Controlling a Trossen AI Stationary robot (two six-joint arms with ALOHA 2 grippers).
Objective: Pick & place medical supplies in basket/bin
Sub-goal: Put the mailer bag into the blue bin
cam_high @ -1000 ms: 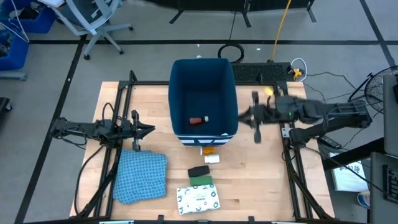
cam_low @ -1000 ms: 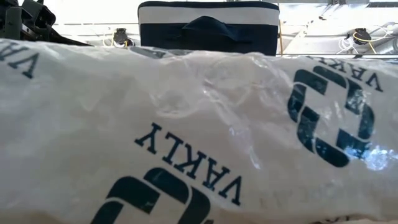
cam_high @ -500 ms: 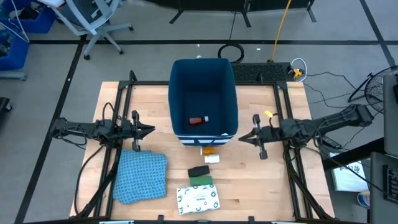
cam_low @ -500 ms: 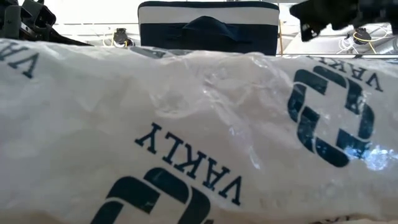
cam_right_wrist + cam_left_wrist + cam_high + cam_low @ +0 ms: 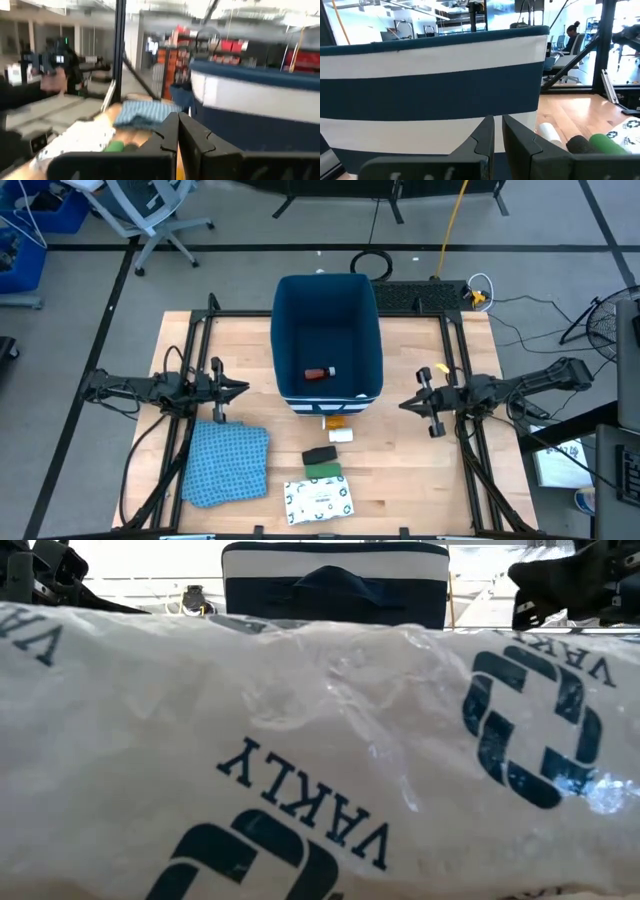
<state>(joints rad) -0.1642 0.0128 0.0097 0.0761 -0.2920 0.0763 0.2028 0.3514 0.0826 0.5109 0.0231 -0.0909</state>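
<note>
High view: the dark-blue bin [image 5: 328, 335] stands mid-bench [image 5: 420, 500], with a red white-capped tube [image 5: 320, 373] lying on its floor. In front of the bin lie small white and orange pieces [image 5: 338, 429], then a black block [image 5: 319, 455] touching a green block [image 5: 323, 471], then the white green-printed packet [image 5: 318, 499]. The left gripper [image 5: 238, 389] and right gripper [image 5: 407, 404] flank the bin, both empty.

Low view: the packet [image 5: 300, 760] fills the foreground, with the bin [image 5: 335, 585] behind.

Left wrist view: fingers [image 5: 485, 135] narrowly parted, facing the bin [image 5: 435, 85].

Right wrist view: fingers [image 5: 170, 132] nearly together.
</note>
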